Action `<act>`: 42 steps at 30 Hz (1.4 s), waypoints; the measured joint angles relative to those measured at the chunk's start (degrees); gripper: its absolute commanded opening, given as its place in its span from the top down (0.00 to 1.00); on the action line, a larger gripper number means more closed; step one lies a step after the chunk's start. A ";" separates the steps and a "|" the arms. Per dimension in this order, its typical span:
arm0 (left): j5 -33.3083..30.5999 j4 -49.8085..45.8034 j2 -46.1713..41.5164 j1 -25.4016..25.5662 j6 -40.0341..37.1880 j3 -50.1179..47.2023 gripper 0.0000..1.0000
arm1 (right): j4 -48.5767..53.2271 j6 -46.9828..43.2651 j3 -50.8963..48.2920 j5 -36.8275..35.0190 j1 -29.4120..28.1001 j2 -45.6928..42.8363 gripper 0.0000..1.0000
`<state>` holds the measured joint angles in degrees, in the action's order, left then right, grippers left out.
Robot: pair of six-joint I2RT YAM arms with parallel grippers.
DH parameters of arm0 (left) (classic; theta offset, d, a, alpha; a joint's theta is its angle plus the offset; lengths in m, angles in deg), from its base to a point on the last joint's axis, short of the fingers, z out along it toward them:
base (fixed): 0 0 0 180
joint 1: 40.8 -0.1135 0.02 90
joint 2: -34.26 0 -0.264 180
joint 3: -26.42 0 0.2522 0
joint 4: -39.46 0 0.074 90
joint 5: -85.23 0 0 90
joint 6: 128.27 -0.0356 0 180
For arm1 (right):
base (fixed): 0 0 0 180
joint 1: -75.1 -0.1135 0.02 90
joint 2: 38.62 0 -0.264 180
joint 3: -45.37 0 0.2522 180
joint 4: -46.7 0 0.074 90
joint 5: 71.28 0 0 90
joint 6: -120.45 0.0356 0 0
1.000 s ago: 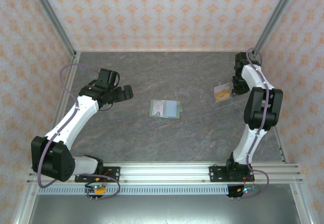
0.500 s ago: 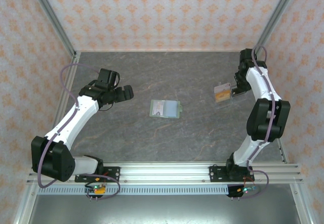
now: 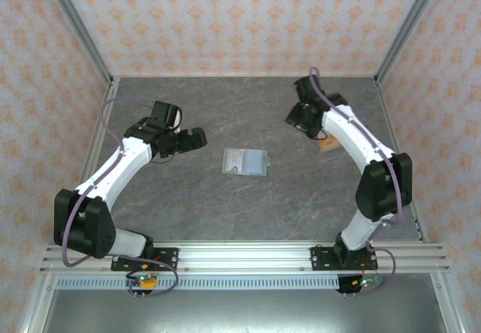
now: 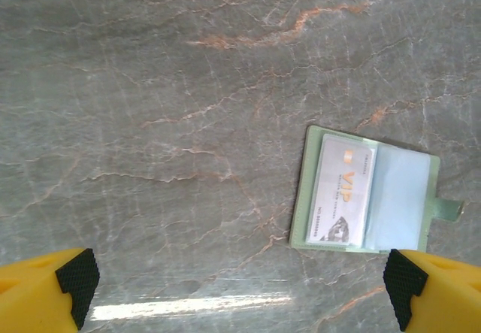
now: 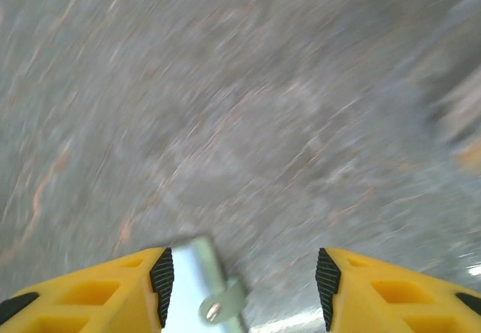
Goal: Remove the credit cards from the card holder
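Note:
The card holder (image 3: 246, 161) lies open and flat in the middle of the table, sage-green with pale blue pockets (image 4: 398, 198). A white card (image 4: 342, 196) with orange lettering sits in its left pocket. My left gripper (image 3: 197, 138) hovers to the holder's left, open and empty (image 4: 240, 280). My right gripper (image 3: 293, 117) is up and to the right of the holder, open and empty (image 5: 242, 284). Below it, in the blurred right wrist view, is the holder's edge with its snap tab (image 5: 220, 307). Loose credit cards (image 3: 328, 143), orange-yellow showing, lie at the right, partly hidden by the right arm.
The table is a grey marbled slab (image 3: 225, 107) with patterned walls on three sides. Metal posts (image 3: 75, 25) stand at the back corners. An aluminium rail (image 3: 240, 254) runs along the near edge by both arm bases.
My right arm has swung left from the loose cards toward the middle of the table, and its jaws have opened wider. The left gripper has edged slightly right, still open.

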<state>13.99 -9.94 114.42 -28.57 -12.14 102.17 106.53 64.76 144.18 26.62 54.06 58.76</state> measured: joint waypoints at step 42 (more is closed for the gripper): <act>6.10 11.78 22.14 11.85 9.03 3.17 0.71 | -25.49 3.41 -9.94 19.78 -15.23 17.22 0.80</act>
<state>20.09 1.84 136.56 -16.72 -3.11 105.34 81.04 68.17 134.24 46.40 38.83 75.99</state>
